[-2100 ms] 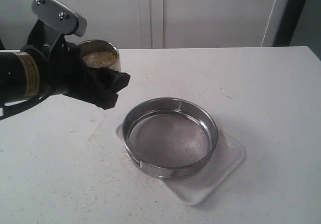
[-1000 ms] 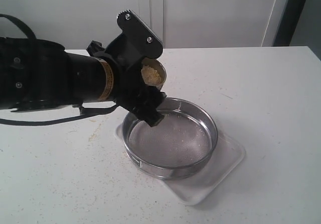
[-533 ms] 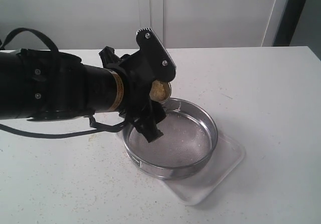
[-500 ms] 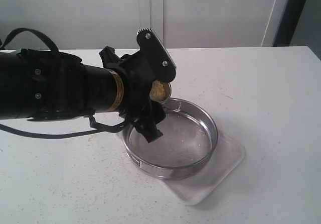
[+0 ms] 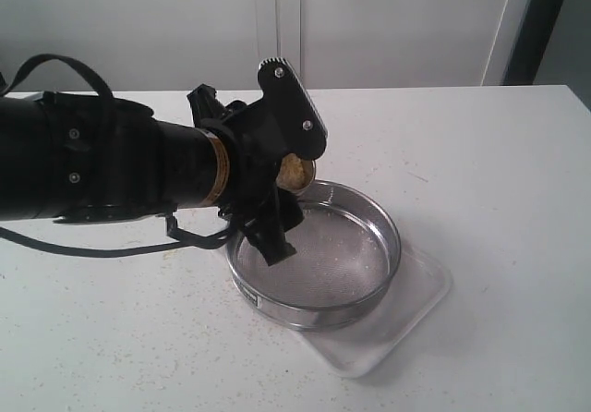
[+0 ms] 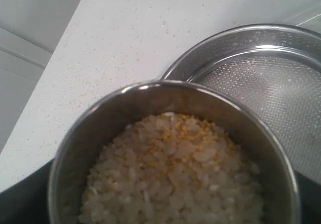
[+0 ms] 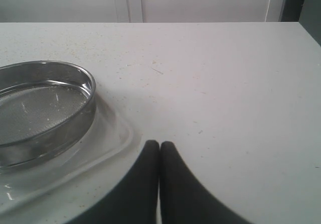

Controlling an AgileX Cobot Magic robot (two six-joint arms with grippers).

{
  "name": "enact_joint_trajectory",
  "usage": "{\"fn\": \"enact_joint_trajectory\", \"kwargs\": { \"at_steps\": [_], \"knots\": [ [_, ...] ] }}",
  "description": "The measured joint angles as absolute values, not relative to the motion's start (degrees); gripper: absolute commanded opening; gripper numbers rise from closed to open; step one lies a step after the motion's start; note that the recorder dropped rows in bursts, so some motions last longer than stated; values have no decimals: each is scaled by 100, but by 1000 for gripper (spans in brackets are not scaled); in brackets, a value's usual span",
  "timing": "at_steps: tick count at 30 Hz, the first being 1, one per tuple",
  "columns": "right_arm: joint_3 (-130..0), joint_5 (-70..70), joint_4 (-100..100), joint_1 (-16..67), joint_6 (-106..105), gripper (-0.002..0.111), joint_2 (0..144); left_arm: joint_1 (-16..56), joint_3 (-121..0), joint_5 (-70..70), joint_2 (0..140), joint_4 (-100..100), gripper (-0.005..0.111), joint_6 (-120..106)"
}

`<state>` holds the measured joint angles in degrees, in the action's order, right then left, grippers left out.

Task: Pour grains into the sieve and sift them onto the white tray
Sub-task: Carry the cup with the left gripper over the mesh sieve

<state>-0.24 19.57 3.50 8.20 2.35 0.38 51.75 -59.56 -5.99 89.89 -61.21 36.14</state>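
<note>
A white speckled table point(image 5: 480, 153) bears the flat white rectangular tray point(image 5: 420, 292), and the wide round steel mesh sieve point(image 5: 337, 255) sits on it. The black left gripper point(image 5: 283, 177) clamps a small steel cup point(image 6: 150, 99), tipped over the sieve's rim, with the yellow-and-pale grains point(image 6: 175, 179) inside it. The right gripper point(image 7: 159, 144) is pinched closed near the tray.

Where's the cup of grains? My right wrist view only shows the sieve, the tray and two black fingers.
Observer: The left fingers hold the cup, tipped above the rim of the sieve.
Operator: Is any falling out?
Observer: No. The grains sit heaped inside the cup, none past its lip.
Operator: What colour are they?
Observer: Pale white bits mixed with fine yellow meal.
</note>
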Motion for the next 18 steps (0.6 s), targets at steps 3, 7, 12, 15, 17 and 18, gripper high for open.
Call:
{"fn": "enact_joint_trajectory", "kwargs": {
  "at_steps": [3, 7, 12, 15, 17, 18],
  "knots": [
    [-24, 1957, 350, 820, 235, 0, 38, 5175, -5956, -599, 8989, -6121, 0, 3591],
    [-24, 1957, 350, 820, 235, 0, 38, 5180, -5995, -695, 8989, -6121, 0, 3530],
    [-24, 1957, 350, 820, 235, 0, 38, 5180, -6224, -1063, 8989, -5898, 0, 3423],
    [-24, 1957, 350, 820, 235, 0, 38, 5190, -6331, -1132, 8989, -5626, 0, 3201],
    [-24, 1957, 350, 820, 235, 0, 38, 5224, -6404, -1287, 9025, -5388, 0, 2892],
    [-24, 1957, 350, 820, 235, 0, 38, 5266, -6434, -1429, 9053, -5239, 0, 2632]
  ]
}}
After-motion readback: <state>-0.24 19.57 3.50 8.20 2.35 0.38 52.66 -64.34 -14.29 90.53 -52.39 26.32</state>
